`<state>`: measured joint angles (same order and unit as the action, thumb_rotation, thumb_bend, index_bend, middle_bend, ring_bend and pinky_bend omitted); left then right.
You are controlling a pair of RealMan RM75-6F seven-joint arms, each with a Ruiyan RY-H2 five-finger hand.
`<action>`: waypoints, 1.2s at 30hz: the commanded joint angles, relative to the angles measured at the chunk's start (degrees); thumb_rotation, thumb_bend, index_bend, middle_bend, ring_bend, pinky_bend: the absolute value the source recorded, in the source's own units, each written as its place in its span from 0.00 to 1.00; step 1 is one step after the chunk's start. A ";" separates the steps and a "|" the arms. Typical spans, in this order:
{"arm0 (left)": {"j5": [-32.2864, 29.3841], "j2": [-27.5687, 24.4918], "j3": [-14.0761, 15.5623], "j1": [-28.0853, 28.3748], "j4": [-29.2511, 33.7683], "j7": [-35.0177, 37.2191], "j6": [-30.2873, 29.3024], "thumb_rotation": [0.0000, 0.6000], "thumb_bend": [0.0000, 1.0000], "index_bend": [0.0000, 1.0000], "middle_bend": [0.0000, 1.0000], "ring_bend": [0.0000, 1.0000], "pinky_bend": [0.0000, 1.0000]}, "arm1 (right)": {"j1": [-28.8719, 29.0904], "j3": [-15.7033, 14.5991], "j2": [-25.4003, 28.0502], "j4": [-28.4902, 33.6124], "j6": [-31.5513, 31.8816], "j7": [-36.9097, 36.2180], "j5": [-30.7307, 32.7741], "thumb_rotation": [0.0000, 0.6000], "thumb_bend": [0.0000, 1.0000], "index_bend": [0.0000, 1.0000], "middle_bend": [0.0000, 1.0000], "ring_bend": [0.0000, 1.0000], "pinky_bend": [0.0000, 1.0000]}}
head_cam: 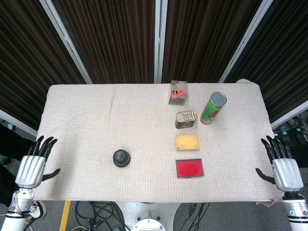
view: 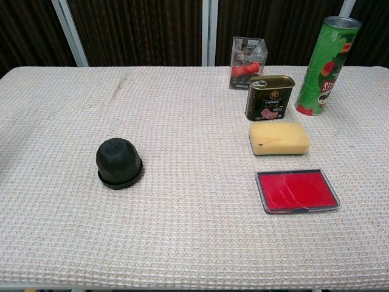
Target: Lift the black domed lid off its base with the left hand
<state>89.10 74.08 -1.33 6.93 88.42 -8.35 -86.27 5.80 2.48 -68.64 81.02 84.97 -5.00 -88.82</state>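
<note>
The black domed lid (head_cam: 121, 158) (view: 118, 160) sits on its flat black base on the cloth, left of centre and towards the front edge. My left hand (head_cam: 32, 166) hangs off the table's left front corner, fingers spread and holding nothing, well to the left of the lid. My right hand (head_cam: 283, 166) hovers off the right front corner in the same way, fingers apart and empty. Neither hand shows in the chest view.
On the right half stand a red flat tin (head_cam: 189, 168), a yellow sponge (head_cam: 186, 142), a meat can (head_cam: 186, 119), a green crisps tube (head_cam: 212, 109) and a small clear box (head_cam: 177, 92). A white waffle cloth (head_cam: 96, 120) covers the table.
</note>
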 commanded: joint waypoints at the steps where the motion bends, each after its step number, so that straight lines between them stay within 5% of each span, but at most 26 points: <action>1: -0.44 -0.02 0.15 -0.10 0.00 0.19 0.40 1.00 0.06 0.11 0.10 0.00 0.16 | 0.06 0.05 0.18 0.23 0.04 0.01 -0.03 1.00 0.10 0.00 0.02 0.00 0.00; 19: 0.15 -2.11 0.74 0.77 3.11 3.22 2.43 1.00 0.06 0.12 0.10 0.00 0.16 | 0.03 0.28 0.32 1.92 0.76 0.77 -0.45 1.00 0.10 0.00 0.02 0.00 0.00; 36: 4.14 2.77 2.96 6.21 3.13 3.72 11.02 1.00 0.02 0.12 0.10 0.00 0.16 | 1.58 0.66 1.05 5.61 -1.10 3.76 -0.41 1.00 0.10 0.00 0.02 0.00 0.00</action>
<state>92.83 76.01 1.62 12.12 91.49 -4.59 -76.45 7.37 3.13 -67.60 86.63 83.86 -1.22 -89.22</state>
